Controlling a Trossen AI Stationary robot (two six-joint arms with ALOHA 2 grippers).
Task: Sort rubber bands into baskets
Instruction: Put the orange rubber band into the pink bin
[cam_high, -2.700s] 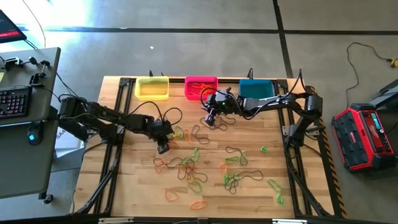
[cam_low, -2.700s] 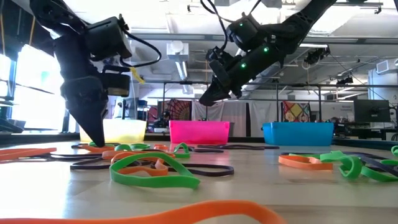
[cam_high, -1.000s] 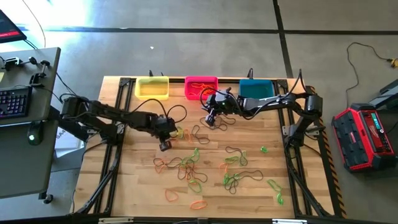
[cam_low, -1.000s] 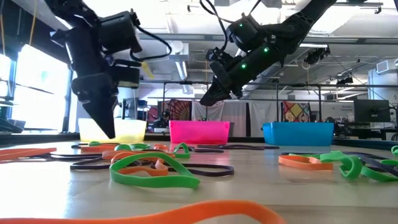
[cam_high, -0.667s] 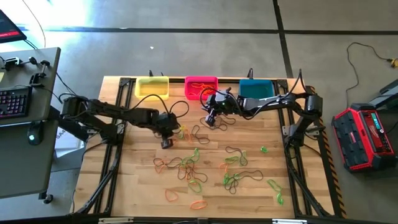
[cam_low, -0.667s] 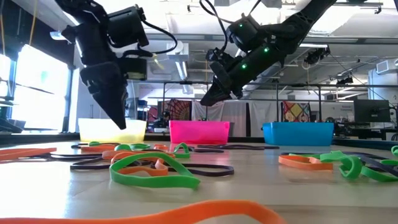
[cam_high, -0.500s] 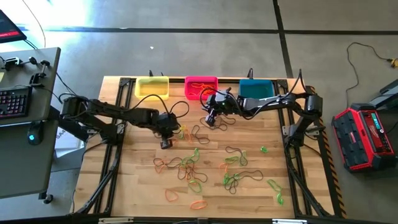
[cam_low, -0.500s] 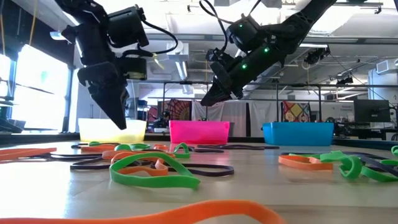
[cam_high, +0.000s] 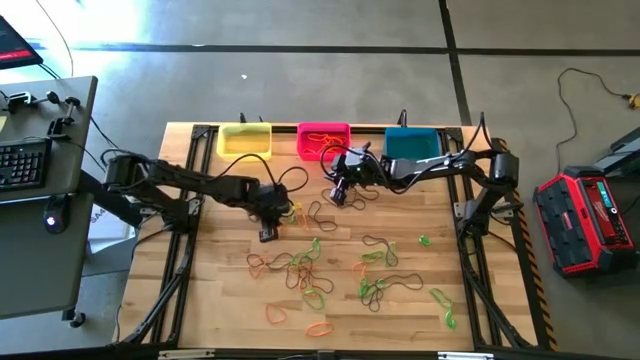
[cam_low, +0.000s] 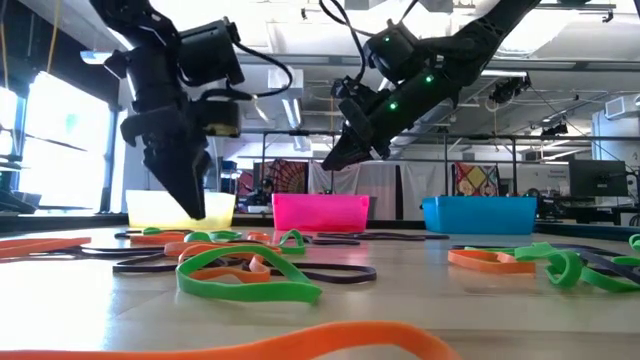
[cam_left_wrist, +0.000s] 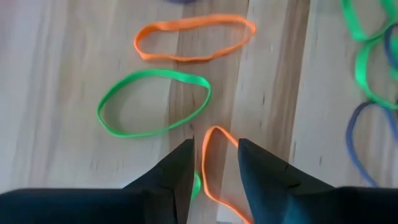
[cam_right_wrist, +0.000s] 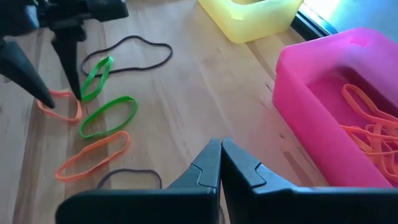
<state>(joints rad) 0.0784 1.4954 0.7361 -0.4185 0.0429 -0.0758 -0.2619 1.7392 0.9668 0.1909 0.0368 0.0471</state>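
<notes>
High view: I have the left gripper (cam_high: 268, 232) down over the wooden table (cam_high: 210, 290), just in front of the yellow basket (cam_high: 245, 141); most of the loose rubber bands (cam_high: 300, 268) lie scattered well in front of that basket, toward the table's middle, and my left arm is the nearer one to the band I am after. Low view: its two tapered black fingers point straight down, tips just above the tabletop, in front of the yellow basket and left of the pink basket (cam_low: 320, 212) and the blue basket (cam_low: 478, 213). Left wrist view: the jaws stand a little apart, and a thin, floppy orange band (cam_left_wrist: 211, 163) lies on the wood between the fingertips, its long axis running roughly along the gap; a green loop (cam_left_wrist: 152, 102) and another orange loop (cam_left_wrist: 194, 37) lie beyond. Right wrist view: the right gripper (cam_right_wrist: 221, 152) waits with its jaws pressed together, empty, near the glossy pink basket, which already holds orange bands.
</notes>
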